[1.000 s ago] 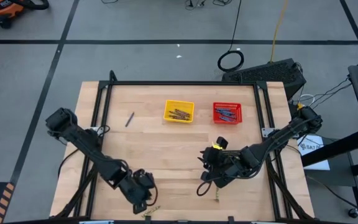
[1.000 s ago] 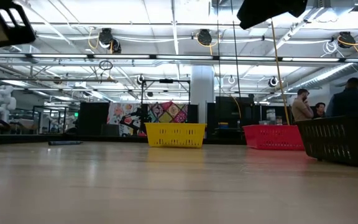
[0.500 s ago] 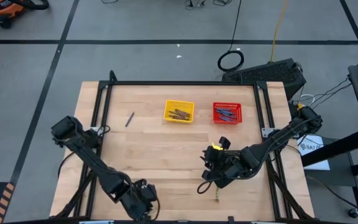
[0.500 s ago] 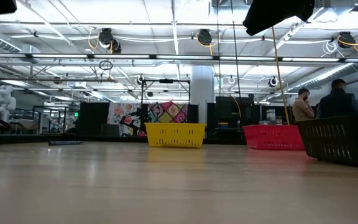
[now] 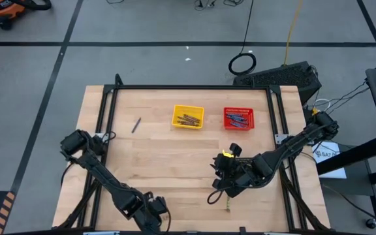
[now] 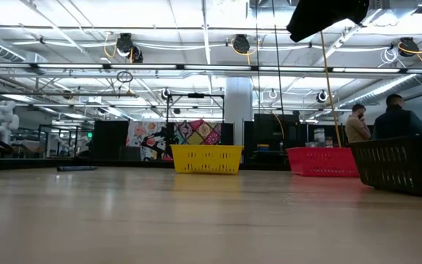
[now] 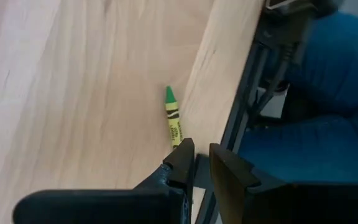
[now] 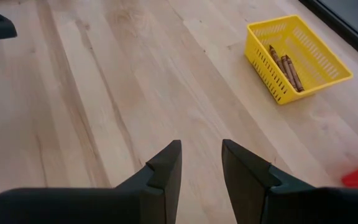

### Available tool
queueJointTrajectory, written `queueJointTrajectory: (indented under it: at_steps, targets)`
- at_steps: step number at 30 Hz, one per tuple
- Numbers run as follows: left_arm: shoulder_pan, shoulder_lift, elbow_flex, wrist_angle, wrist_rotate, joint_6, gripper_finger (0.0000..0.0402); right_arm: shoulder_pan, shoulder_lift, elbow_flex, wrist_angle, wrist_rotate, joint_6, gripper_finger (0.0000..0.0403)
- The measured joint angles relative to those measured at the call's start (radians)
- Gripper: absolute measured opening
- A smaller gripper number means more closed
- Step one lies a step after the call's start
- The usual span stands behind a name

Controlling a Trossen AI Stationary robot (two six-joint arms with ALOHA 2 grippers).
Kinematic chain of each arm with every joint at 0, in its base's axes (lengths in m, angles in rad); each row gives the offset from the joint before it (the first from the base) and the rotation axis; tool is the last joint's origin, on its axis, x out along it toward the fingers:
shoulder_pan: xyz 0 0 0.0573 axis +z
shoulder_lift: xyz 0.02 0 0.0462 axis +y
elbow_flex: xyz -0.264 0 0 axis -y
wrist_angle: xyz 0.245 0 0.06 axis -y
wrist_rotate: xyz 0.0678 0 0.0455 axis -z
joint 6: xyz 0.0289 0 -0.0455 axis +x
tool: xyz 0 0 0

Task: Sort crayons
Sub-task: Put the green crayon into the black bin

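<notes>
- Done so far: yellow basket holds brown crayons; red basket holds blue-ish crayons. A black basket shows in the low view and partly under the right arm in the high view, contents hidden.
- Left to sort: one dark crayon lying loose on the table, far-left part, well apart from both arms; a small yellowish crayon near the front edge, just beside the right arm; and a yellow-green crayon at the table's front edge.
- Left gripper is at the front edge, tips by the near end of the yellow-green crayon; jaws stand a narrow gap apart. Can't tell if they touch the crayon's end or are still above it. Judgement: pick under way, not secured.
- Right gripper hovers mid-table, front-right, jaws apart, nothing between them; waiting.
- Vs 1 s ago: left arm has shifted further toward the front edge and its jaws have narrowed; right arm and both baskets unchanged; loose dark crayon hasn't moved; a person in the room behind has shifted.
</notes>
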Motion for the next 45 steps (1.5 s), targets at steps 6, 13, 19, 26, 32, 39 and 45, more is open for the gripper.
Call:
queueJointTrajectory:
  at_steps: [6,13,19,26,32,39,45]
  targets:
    - [0.0,0.001,0.0,-0.001,-0.004,-0.046,0.0054,0.0,0.0,0.0,-0.002,0.0,-0.015,0.0102]
    - [-0.012,0.018,0.0,-0.001,-0.009,-0.072,0.0054,0.0,0.0,0.0,0.0,-0.014,-0.015,0.0102]
    - [-0.025,0.019,0.0,-0.002,-0.042,-0.074,0.0054,0.001,0.0,0.0,0.002,-0.049,-0.012,0.0102]
    - [-0.034,0.037,0.0,-0.003,-0.046,-0.037,0.0054,0.001,0.0,0.0,0.002,-0.05,-0.012,0.0102]
    - [-0.059,0.081,0.0,0.0,-0.026,0.009,0.0054,0.001,0.0,0.0,0.001,-0.05,-0.014,0.0102]
    - [-0.057,0.095,0.0,0.004,-0.005,0.007,0.0054,0.001,0.0,0.0,0.001,-0.049,-0.015,0.0102]
    - [-0.058,0.096,0.0,-0.01,-0.005,-0.03,0.0054,0.001,0.0,0.0,0.001,-0.049,-0.015,0.0102]
